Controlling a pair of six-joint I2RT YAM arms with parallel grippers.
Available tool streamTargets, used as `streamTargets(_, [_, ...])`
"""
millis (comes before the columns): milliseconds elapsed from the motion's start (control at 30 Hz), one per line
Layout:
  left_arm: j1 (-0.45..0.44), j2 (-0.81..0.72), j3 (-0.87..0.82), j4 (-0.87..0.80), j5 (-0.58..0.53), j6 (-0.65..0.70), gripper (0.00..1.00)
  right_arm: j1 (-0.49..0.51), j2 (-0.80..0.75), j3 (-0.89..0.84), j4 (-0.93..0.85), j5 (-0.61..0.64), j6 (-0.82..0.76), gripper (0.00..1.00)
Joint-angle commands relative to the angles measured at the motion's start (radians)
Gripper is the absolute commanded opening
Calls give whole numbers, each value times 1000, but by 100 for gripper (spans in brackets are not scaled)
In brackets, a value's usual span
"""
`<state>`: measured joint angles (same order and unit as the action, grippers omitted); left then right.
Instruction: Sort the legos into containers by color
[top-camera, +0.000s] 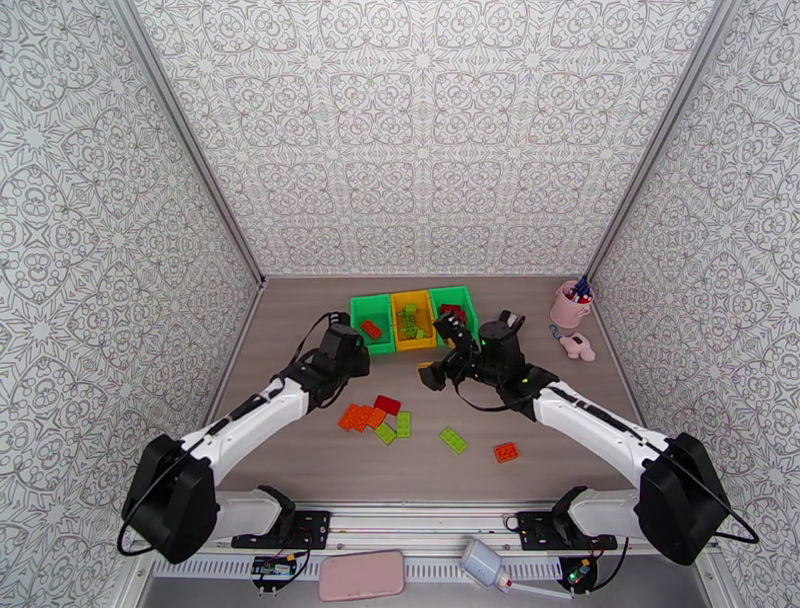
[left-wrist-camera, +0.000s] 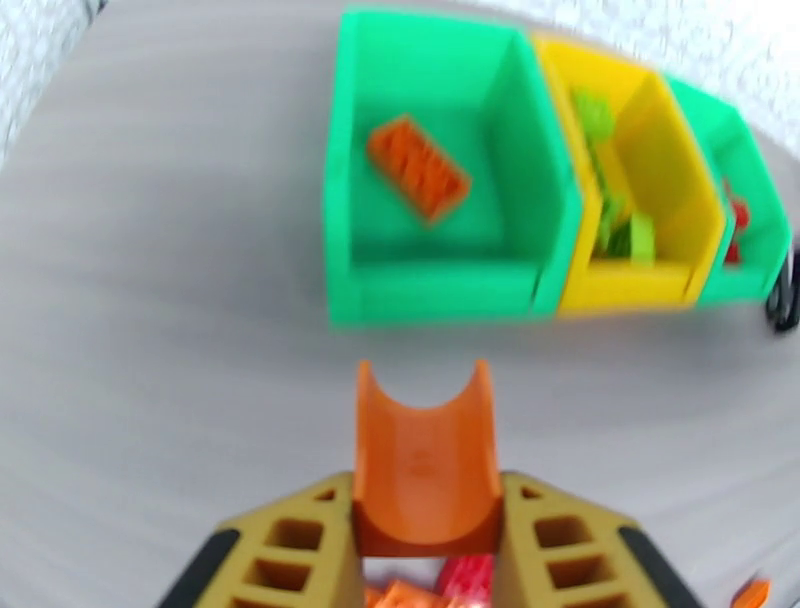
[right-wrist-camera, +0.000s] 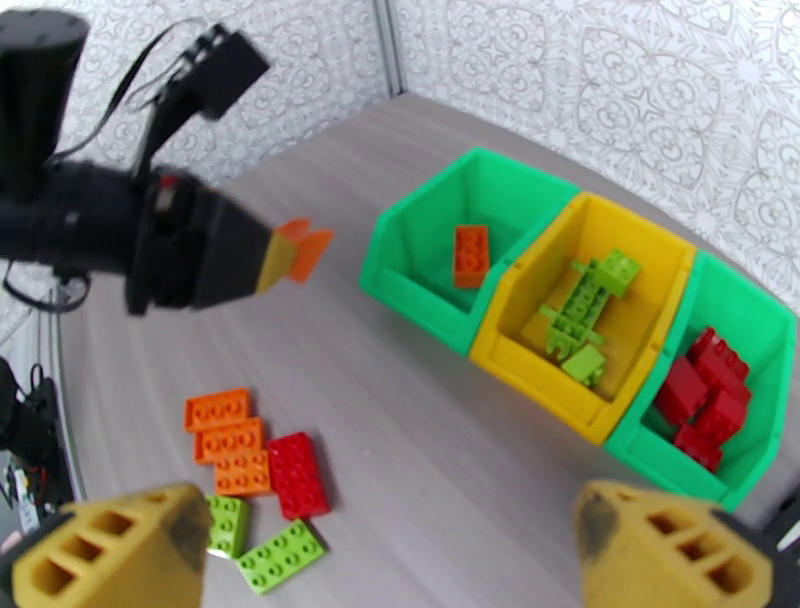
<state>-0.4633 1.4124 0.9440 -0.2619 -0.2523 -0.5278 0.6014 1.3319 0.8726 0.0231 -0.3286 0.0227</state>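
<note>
- my left gripper (left-wrist-camera: 425, 495) is clenched on an orange lego (left-wrist-camera: 425, 440). the piece sticks out past the fingertips and is held above the table (left-wrist-camera: 150, 350), not yet over any bin.
- the left green bin (left-wrist-camera: 440, 295) lies straight ahead at 12 o'clock in the left wrist view. one orange brick (left-wrist-camera: 418, 168) already lies inside, so i judge this piece belongs there.
- to do it well, i should carry the piece forward until it is over the bin's middle, clear of the near wall. then i should release low, so it does not bounce into the yellow bin (left-wrist-camera: 625, 285) at 3 o'clock of it.
- my right gripper (top-camera: 442, 350) hangs spread wide and empty near the front of the bins. my left arm's path should stay apart from it.
- the loose legos (top-camera: 378, 416) lie on the table at 5 o'clock of my left gripper in the top view.
</note>
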Motion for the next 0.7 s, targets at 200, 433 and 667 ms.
streamTargets(200, [105, 333, 305, 83, 59, 81, 31, 6, -47, -27, 39, 37, 47, 100])
streamTargets(433, [134, 489, 469, 59, 103, 87, 36, 6, -84, -47, 13, 122, 75, 100])
streamTargets(667, [104, 388, 417, 70, 96, 124, 75, 6, -140, -67, -117, 363, 135, 100])
